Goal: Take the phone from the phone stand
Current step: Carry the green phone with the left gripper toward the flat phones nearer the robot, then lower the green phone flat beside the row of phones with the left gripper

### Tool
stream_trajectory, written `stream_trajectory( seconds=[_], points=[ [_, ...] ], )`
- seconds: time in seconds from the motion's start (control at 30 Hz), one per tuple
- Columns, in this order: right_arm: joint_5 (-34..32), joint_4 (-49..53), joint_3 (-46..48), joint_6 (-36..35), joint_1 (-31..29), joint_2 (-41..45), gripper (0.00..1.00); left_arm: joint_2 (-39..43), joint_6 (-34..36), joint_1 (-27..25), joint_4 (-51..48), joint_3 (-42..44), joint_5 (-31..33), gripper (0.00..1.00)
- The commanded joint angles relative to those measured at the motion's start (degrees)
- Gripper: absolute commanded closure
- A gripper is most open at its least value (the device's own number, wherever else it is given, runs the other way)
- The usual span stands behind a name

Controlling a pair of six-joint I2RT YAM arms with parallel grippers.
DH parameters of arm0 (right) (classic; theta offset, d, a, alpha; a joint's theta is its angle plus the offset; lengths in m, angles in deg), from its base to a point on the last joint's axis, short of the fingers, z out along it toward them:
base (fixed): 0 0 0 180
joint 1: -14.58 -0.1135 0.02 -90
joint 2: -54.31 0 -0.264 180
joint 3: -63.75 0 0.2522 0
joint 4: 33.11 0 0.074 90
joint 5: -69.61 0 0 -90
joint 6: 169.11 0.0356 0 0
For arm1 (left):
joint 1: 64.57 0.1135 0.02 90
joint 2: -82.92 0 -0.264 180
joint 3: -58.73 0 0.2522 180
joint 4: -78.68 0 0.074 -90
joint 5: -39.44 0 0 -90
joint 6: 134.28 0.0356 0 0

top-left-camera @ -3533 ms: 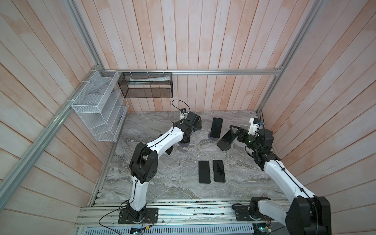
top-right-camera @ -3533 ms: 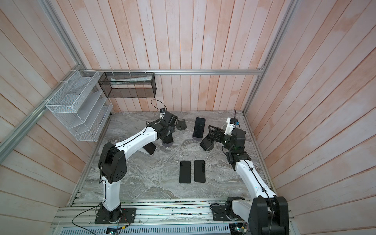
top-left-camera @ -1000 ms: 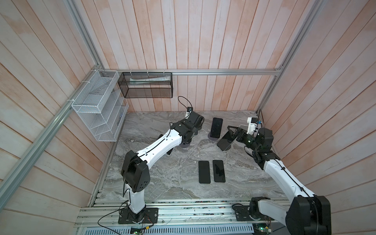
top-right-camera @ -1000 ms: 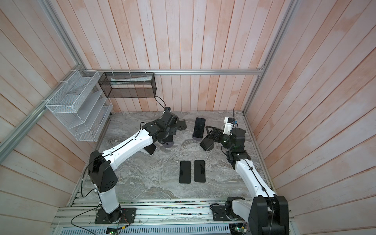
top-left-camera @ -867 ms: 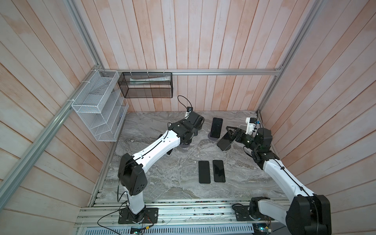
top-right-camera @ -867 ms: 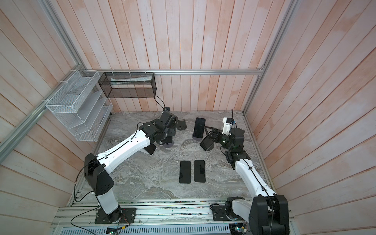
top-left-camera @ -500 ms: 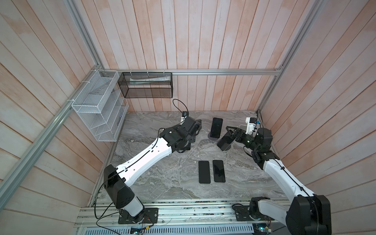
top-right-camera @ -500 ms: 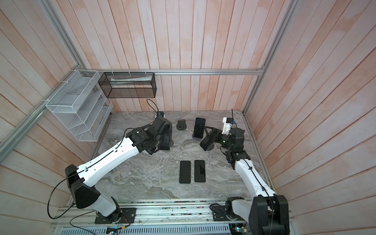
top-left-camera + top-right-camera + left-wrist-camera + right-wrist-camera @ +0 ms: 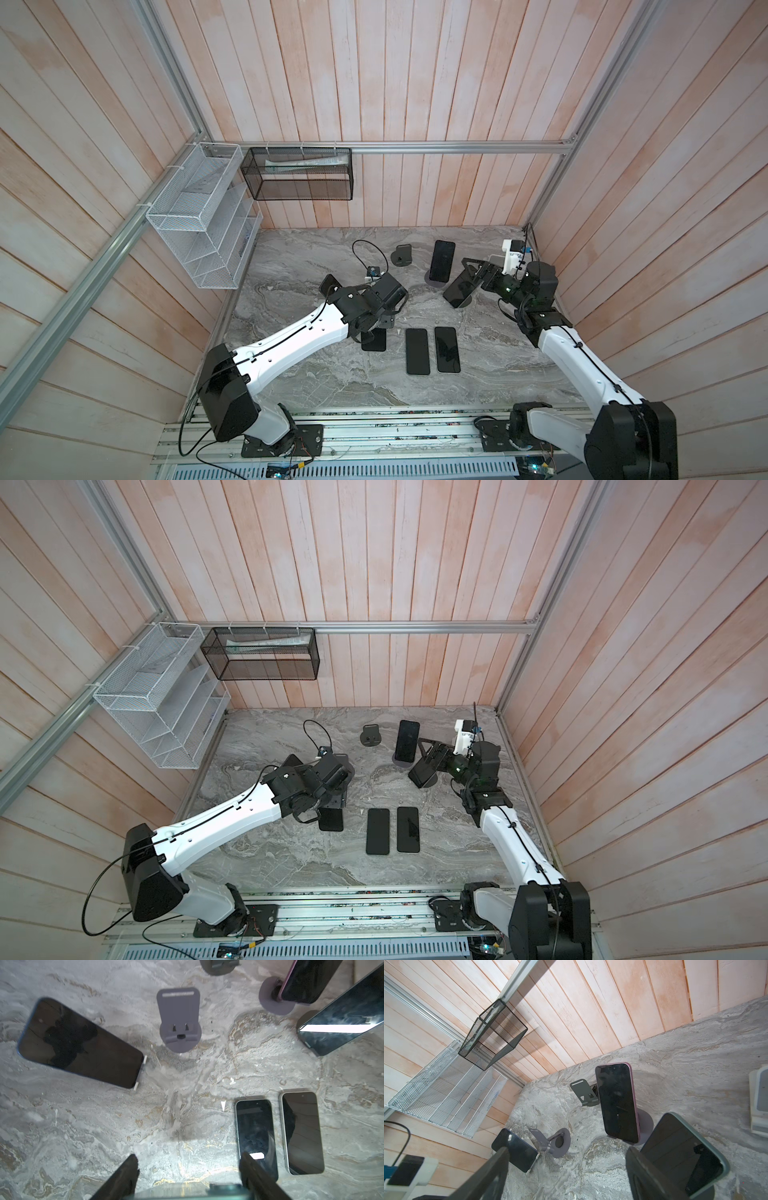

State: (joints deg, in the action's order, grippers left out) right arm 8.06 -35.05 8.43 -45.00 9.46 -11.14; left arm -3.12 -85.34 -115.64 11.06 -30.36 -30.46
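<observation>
My left gripper (image 9: 189,1156) is clamped across the phone (image 9: 374,343). In the left wrist view its body spans the gap between my fingers (image 9: 122,1178) at the frame edge. The phone is off its phone stand (image 9: 178,1020). That stand sits bare on the desk (image 9: 299,257), apart from the gripper. In both top views the phone pokes out from under my left wrist. It is just beside the flat phones (image 9: 417,351), a pair lying face up side by side mid-desk. I can't tell if the phone touches the desk or hangs just above it.

My right gripper (image 9: 566,1150) is spread wide, nothing in it. It hangs low near the back right of the desk, next to a green phone (image 9: 681,1153) leaning on a grey base (image 9: 465,302). That phone is outside the gripper, alongside one finger, not between the two.

Just beyond it, a pink phone (image 9: 616,1101) stands steeply on a round base (image 9: 270,1001). A spare stand (image 9: 583,1093), also bare, is near the back wall. A blue phone (image 9: 76,1043) is propped at a tilt beside the phone stand.

A white wire rack (image 9: 199,220) and a black mesh basket (image 9: 297,174) hang on the walls.
</observation>
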Motion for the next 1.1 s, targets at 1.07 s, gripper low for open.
stream_trajectory(
  seconds=[1.07],
  points=[
    [1.68,-3.85,3.15,2.19,-1.73,0.29,0.12,-7.76,-2.62,-1.05,5.13,3.05,0.0,0.51]
  ],
)
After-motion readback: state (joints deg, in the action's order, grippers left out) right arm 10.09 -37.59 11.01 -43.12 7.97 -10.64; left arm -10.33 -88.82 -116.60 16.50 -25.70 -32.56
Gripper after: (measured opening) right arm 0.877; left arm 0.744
